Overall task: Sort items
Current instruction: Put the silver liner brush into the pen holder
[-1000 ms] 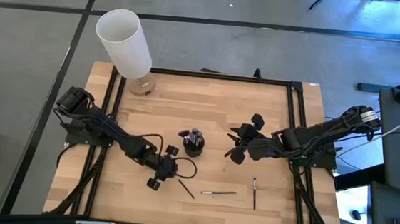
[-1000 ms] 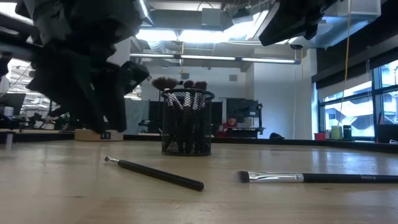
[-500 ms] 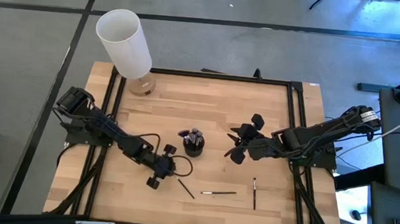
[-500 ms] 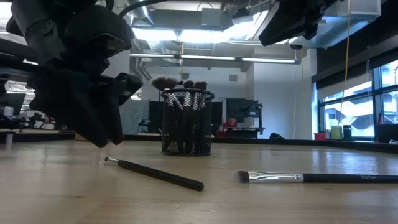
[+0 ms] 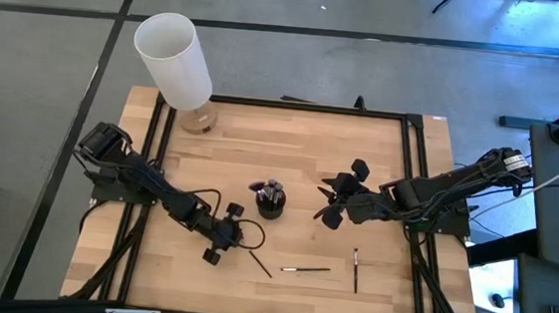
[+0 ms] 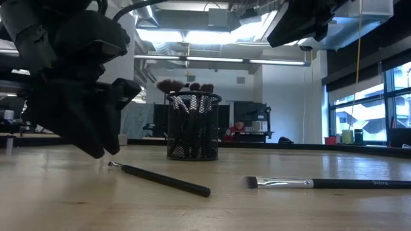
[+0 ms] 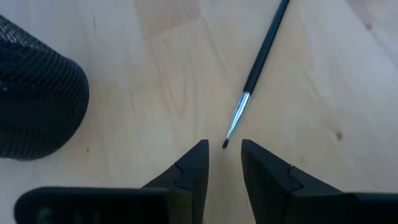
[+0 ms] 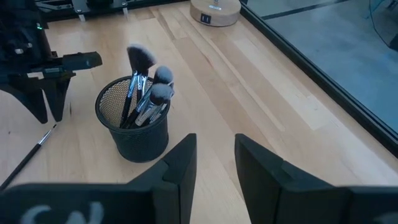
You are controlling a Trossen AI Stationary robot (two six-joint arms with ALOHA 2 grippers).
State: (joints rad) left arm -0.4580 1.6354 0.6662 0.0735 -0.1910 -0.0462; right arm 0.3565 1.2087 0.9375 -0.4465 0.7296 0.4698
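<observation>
Three brushes lie loose on the table near its front edge. The left brush [image 5: 260,264] runs diagonally, its thin silver ferrule and tiny tip pointing toward the back-left, its handle toward the front-right. In the left wrist view that tip [image 7: 226,144] sits just ahead of the gap between the two fingers [image 7: 193,171], roughly centred on it, with the brush's long axis slanting away from them. The left gripper [image 5: 221,235] hangs low over the table beside the tip, its fingers a narrow gap apart and holding nothing.

The middle brush [image 5: 306,270] lies roughly parallel to the front edge, just right of the first; in the low view its flat bristles [image 6: 251,183] face left and the handle runs right. The third brush [image 5: 356,269] lies perpendicular to the front edge, farther right.

The mesh cup [image 5: 270,203] stands upright near the table's centre, behind the loose brushes, holding several brushes [image 8: 144,87] bristles-up.

The right gripper [image 5: 339,199] waits above the table right of the cup, its fingers slightly apart and empty. A white cylinder [image 5: 173,59] stands at the back-left corner.
</observation>
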